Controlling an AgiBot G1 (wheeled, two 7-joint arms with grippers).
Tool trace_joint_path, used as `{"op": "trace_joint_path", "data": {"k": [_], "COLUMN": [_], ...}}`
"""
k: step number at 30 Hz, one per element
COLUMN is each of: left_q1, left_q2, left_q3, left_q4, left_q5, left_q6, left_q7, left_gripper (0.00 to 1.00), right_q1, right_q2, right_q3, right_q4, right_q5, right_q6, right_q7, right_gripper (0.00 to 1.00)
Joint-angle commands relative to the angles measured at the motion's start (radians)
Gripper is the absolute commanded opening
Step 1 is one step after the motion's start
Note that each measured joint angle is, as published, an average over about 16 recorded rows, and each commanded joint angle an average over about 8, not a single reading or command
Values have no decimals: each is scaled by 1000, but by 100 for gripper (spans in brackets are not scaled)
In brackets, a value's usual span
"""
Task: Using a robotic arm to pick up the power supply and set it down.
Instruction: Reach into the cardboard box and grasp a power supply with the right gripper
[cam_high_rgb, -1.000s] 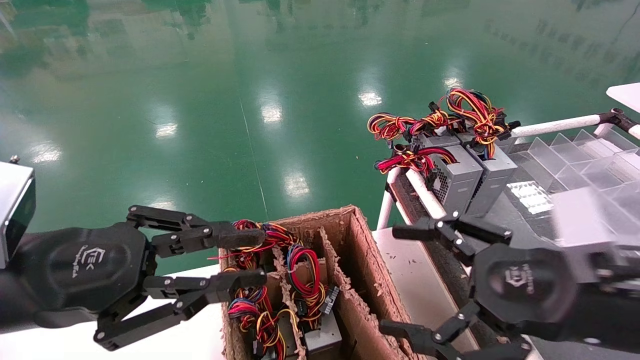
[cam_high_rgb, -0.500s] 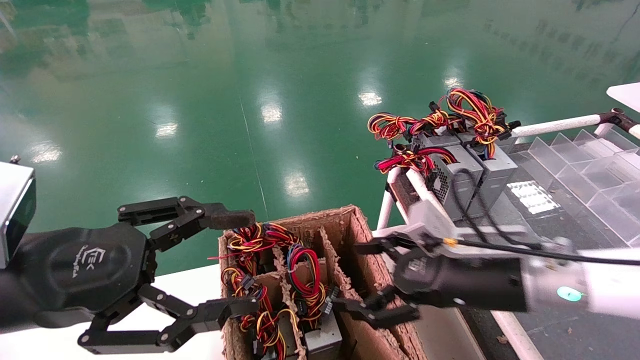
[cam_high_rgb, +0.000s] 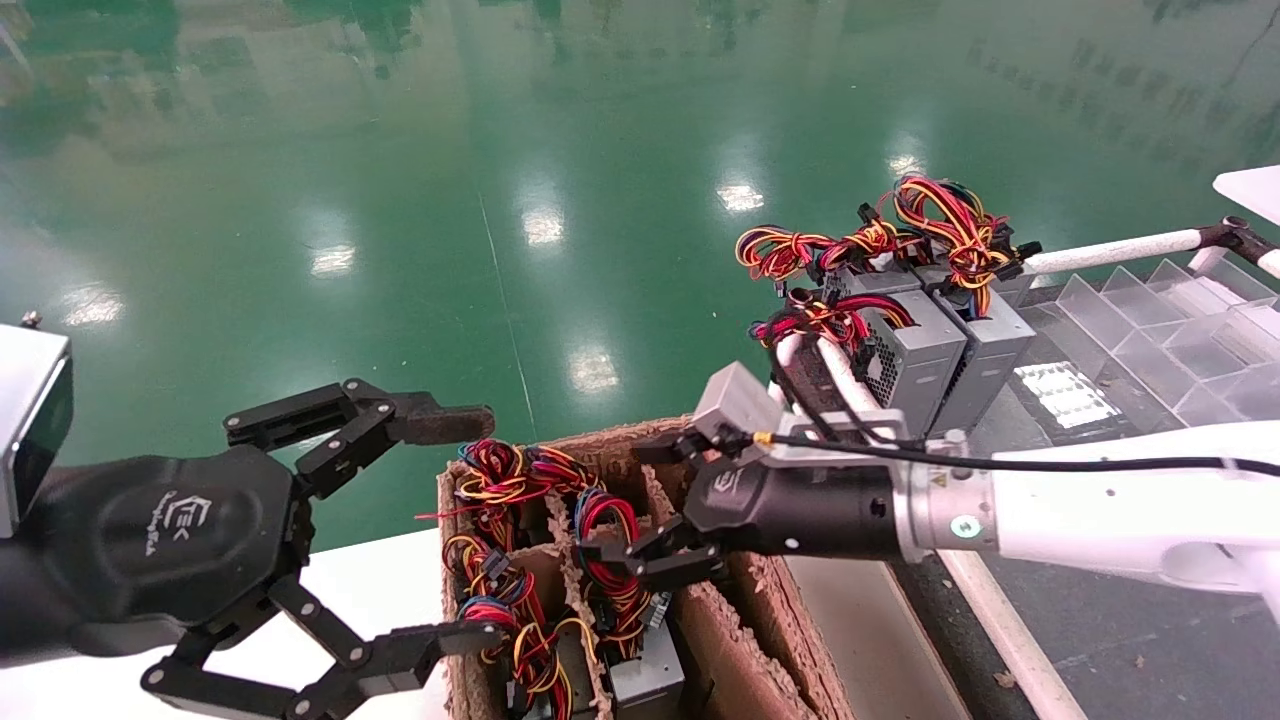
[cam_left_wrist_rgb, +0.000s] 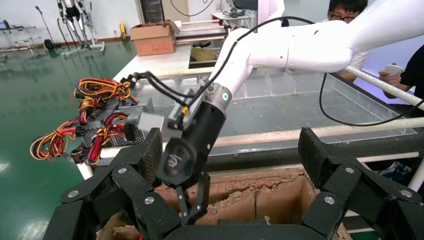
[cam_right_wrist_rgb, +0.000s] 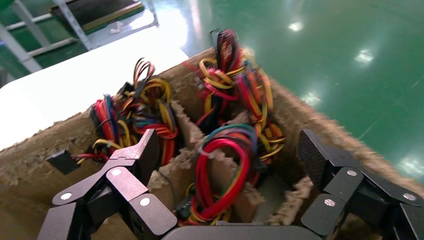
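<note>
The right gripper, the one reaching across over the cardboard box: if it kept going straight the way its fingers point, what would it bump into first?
Most likely the red wire loop of a power supply in the carton. The right gripper is open over it, fingers either side. Depth is hard to judge, so a cardboard divider might touch first.

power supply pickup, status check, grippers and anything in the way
Right gripper open over carton, above red-looped power supply. Left gripper open beside carton. Nothing gripped; cardboard dividers crowd it.

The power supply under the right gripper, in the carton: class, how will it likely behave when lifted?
The power supply is a metal box, so probably stiff and fairly heavy. Its wires loop loosely, so they would likely flop and may snag the carton dividers. The right gripper, jaws open, hovers above.
</note>
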Motion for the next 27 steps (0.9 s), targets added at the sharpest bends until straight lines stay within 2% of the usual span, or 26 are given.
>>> {"op": "trace_joint_path", "data": {"k": [1, 27], "left_q1": [0, 0], "left_q2": [0, 0], "left_q3": [0, 1], "left_q4": [0, 0], "left_q5": [0, 0], "left_q6": [0, 0], "left_q7": [0, 0], "left_gripper": [100, 100], "right_q1": [10, 28], "right_q2": [-15, -63], "right_q3": [-6, -16], "right_q4": [-24, -160], "right_q5": [-7, -4], "right_q6": [-4, -39], "right_q7": [-13, -81], "right_gripper": [0, 0]}}
